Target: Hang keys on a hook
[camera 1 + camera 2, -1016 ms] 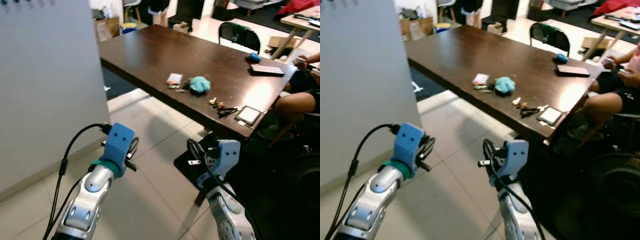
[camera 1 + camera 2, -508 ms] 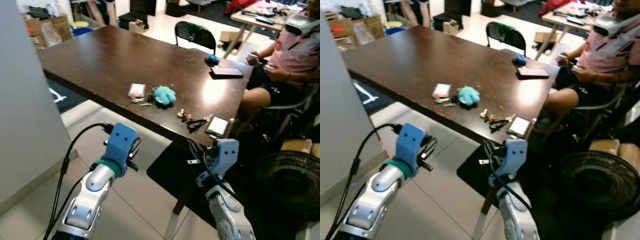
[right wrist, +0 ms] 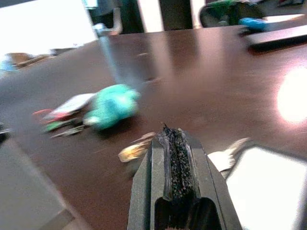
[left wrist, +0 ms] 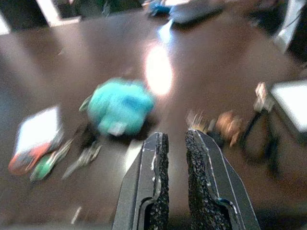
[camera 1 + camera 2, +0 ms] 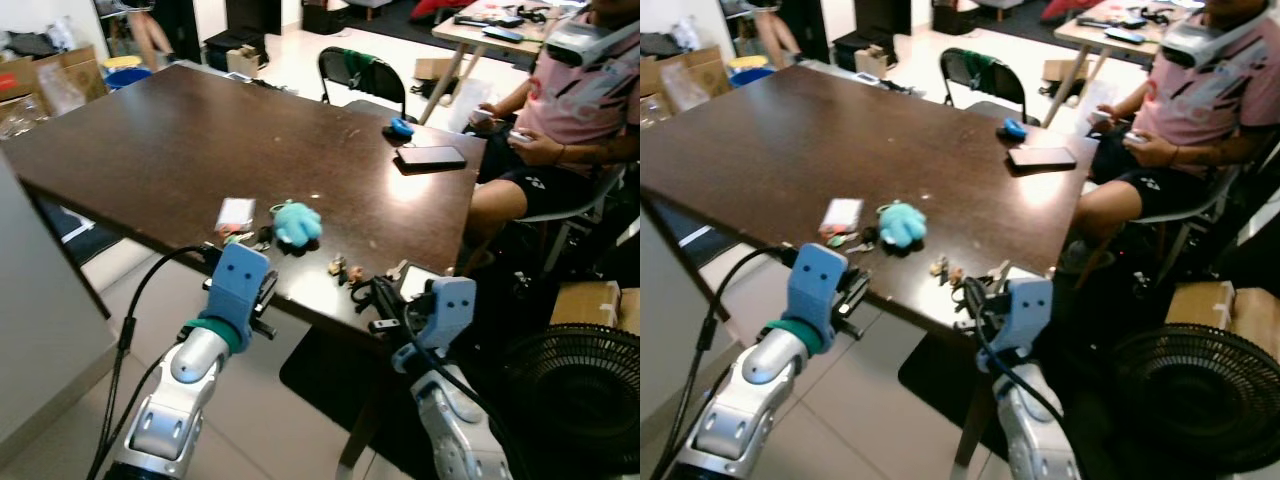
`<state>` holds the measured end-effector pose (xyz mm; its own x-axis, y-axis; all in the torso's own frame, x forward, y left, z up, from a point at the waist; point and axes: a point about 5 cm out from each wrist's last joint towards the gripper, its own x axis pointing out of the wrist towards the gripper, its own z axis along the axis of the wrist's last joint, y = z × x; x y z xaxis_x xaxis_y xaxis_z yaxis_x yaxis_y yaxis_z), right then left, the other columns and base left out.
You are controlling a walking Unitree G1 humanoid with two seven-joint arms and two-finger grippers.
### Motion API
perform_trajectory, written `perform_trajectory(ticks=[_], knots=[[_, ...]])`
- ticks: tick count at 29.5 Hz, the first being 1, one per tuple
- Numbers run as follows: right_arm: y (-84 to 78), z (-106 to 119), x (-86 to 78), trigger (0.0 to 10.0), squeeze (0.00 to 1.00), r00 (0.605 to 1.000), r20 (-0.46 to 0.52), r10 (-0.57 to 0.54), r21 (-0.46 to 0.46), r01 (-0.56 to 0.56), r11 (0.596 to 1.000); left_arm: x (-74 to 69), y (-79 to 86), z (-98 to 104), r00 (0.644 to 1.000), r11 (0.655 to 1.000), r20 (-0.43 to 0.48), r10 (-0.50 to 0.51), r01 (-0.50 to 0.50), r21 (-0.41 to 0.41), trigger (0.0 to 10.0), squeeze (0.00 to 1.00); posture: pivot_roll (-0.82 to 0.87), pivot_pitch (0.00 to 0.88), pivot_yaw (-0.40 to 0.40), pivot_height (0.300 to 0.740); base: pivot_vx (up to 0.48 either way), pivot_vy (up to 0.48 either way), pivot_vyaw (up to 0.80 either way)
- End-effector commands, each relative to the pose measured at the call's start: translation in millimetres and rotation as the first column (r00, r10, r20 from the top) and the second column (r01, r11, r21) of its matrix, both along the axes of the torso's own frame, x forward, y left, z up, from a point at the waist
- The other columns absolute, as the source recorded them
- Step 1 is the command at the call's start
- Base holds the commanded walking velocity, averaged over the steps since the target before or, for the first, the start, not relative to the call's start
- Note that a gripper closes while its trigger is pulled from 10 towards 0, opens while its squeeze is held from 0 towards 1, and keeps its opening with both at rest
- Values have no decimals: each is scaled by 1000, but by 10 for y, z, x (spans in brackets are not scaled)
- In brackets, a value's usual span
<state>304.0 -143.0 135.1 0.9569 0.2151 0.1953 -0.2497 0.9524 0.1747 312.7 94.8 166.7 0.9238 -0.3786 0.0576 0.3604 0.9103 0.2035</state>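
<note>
Keys lie in two bunches on the dark table (image 5: 150, 140) at frame centre: one by the teal plush (image 5: 297, 222), another (image 5: 345, 270) near the front edge. Left gripper (image 4: 175, 179), fingers slightly apart, faces between them; right gripper (image 3: 176, 163), pressed together, is nearer the edge bunch.

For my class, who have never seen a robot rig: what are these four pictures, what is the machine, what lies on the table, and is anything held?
The machine is a walking humanoid robot. Two pictures come from its head camera, looking down: its left gripper and right gripper reach toward a dark table. The other two come from wrist cameras looking along each gripper's black fingers.

On the table lie keys with a teal plush, a small card, a second bunch of keys, a white device and a phone. A person sits at the right side.

Both grippers hold nothing. The left one's fingers stand slightly apart; the right one's are together.
</note>
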Motion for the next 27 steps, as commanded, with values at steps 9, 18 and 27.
perform_trajectory(ticks=[9, 18, 27], knots=[[-15, -9, 13, 10000, 0, 1000, -2, -3, -30, 3, 1000, -117, 49, -132, 979, 968, -105, -174, 190, 164, 10000, 0, 65, 67, 63, 740, 255, 0, 0], [-244, 56, 95, 10000, 0, 1000, 2, 7, -113, -7, 994, -379, 309, -269, 892, 866, -297, -341, 421, 272, 10000, 0, 66, 72, 72, 740, 0, 0, 0], [-250, 27, 81, 10000, 0, 987, -33, 155, -292, -158, 943, -301, 251, -271, 946, 913, -214, -244, 298, 278, 10000, 0, 64, 74, 76, 740, 0, 0, 0]])
